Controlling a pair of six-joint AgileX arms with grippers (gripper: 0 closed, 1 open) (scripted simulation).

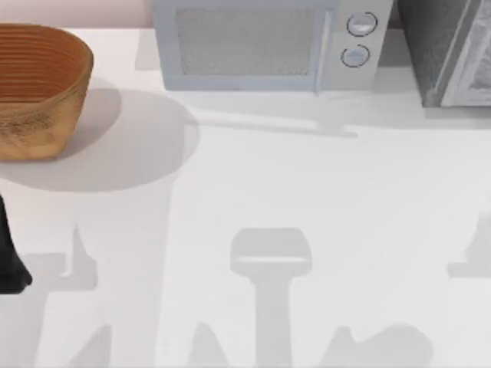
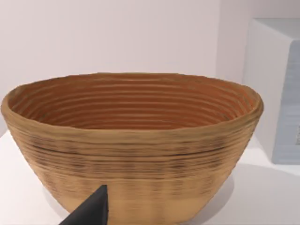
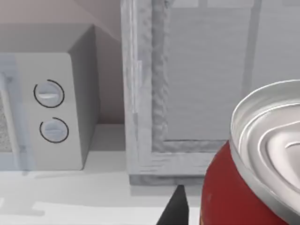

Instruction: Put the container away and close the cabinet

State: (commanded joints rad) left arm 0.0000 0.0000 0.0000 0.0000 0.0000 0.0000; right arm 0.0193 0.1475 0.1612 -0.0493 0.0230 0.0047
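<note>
Left gripper (image 2: 89, 211): dark fingertip low in the left wrist view, near the basket's outer wall; cannot tell whether spread or pressed together.
Left arm (image 1: 11, 261): dark shape at the table's left edge, near side of the basket, apart from it.
Right gripper (image 3: 176, 208): dark fingertip beside the red can in the right wrist view; cannot tell whether pinching the can or merely next to it.
Red can (image 3: 243, 187): upright, silver lid on top, very close to the right wrist camera, in front of the cabinet.
Cabinet (image 1: 453, 50): grey, far right corner of the table, framed door facing the can; cannot tell whether ajar or closed.
Microwave (image 1: 268, 42): far centre of the table, two round dials on its right side, just left of the cabinet with a gap between.
Basket (image 1: 38, 88): woven, tan, ribbed inside, far left of the table, well apart from the microwave.
Table (image 1: 253, 192): white, shadows of both arms across the near part.
</note>
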